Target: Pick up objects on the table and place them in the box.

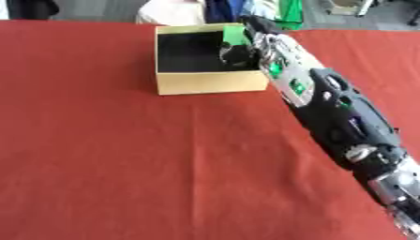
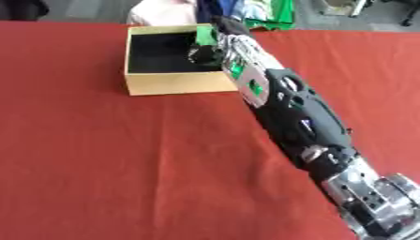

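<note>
At the far edge of the red counter point(image 1: 123, 164), the robot's right hand point(image 1: 236, 51) reaches over the right wall of an open cardboard box point(image 1: 209, 82), its arm stretched diagonally from the near right corner. A green object point(image 1: 235, 33) shows at the hand, just above the box's dark interior; whether the fingers are curled round it or have already let it go cannot be told from either view, since the hand reads only as a dark shape against the box's black lining. The box appears otherwise empty, though its right side is hidden behind the hand and wrist. No other loose item shows on the cloth-covered counter, which suggests the job is at or near its last placement: the green object is over the box, and what seems to remain is the arm's retreat. The left hand is not in view. The box sits square on the counter, near its far edge, slightly left of centre.
</note>
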Action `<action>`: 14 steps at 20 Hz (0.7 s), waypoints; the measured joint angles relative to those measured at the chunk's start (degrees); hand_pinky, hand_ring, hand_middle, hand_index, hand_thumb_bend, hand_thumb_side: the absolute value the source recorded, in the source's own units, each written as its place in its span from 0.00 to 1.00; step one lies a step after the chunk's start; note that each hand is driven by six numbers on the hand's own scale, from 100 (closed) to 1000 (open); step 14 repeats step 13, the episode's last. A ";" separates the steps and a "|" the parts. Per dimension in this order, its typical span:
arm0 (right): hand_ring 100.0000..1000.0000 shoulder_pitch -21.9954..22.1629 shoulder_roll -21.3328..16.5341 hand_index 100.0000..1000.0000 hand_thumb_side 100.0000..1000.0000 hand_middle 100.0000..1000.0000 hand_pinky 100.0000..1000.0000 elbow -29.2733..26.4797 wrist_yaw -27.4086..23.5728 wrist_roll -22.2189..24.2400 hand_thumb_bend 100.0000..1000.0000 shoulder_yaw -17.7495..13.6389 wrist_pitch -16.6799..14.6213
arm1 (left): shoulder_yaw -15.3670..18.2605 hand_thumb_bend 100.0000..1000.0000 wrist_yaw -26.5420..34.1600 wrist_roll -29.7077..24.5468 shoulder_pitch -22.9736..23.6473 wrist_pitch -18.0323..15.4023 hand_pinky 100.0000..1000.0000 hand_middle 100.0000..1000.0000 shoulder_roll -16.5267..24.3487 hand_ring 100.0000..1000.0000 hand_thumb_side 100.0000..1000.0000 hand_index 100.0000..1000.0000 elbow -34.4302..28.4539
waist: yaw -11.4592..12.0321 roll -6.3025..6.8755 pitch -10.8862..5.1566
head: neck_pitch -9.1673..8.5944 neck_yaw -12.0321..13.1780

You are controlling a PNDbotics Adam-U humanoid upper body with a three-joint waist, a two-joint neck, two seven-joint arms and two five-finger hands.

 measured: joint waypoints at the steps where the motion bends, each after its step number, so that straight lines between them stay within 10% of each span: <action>1: 0.95 -0.04 -0.01 1.00 0.36 0.98 0.91 -0.26 0.15 0.27 0.00 0.00 0.00 | 0.00 0.00 0.00 0.00 0.00 0.00 0.65 0.77 0.00 0.70 0.52 0.89 0.00 | 0.00 0.00 0.00 | 0.00 0.00; 14: 0.94 -0.45 -0.64 1.00 0.28 0.98 0.87 -5.60 0.93 2.35 0.00 -0.20 0.49 | 0.02 0.00 0.27 0.35 0.45 0.27 0.65 0.77 0.05 0.70 0.51 0.89 0.00 | -0.47 -0.23 -0.16 | 0.53 0.33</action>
